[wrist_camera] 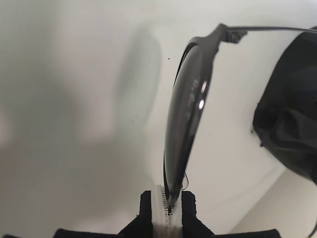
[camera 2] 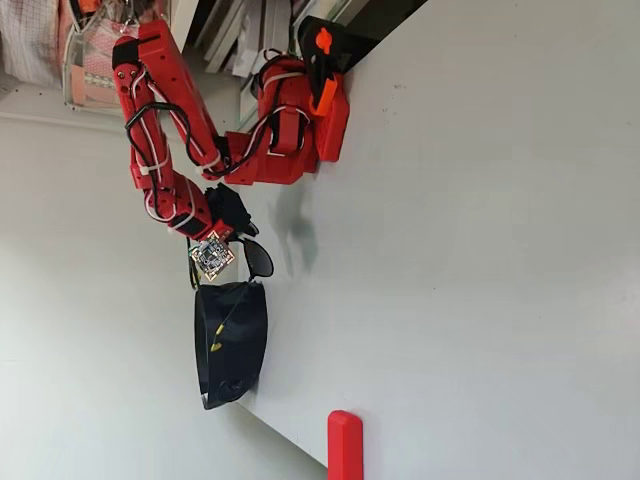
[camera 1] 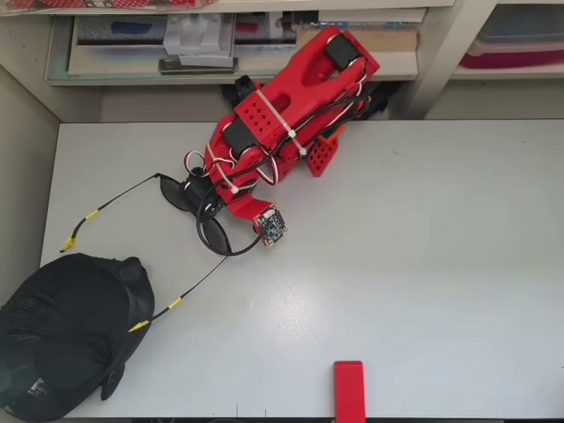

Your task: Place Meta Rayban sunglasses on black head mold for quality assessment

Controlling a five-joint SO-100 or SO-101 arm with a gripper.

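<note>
one head mold at table corner, overhead view. sunglasses lifted beside it, arms trailing toward mold, yellow tips nearest; long axis lens-to-tip. gripper pinched on lens edge, wrist view. risk: thin-edge hold slips, arm snags mold flap.

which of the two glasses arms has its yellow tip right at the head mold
The lower arm in the overhead view: its yellow tip reaches the head mold. The upper arm's tip ends short of it.
</note>
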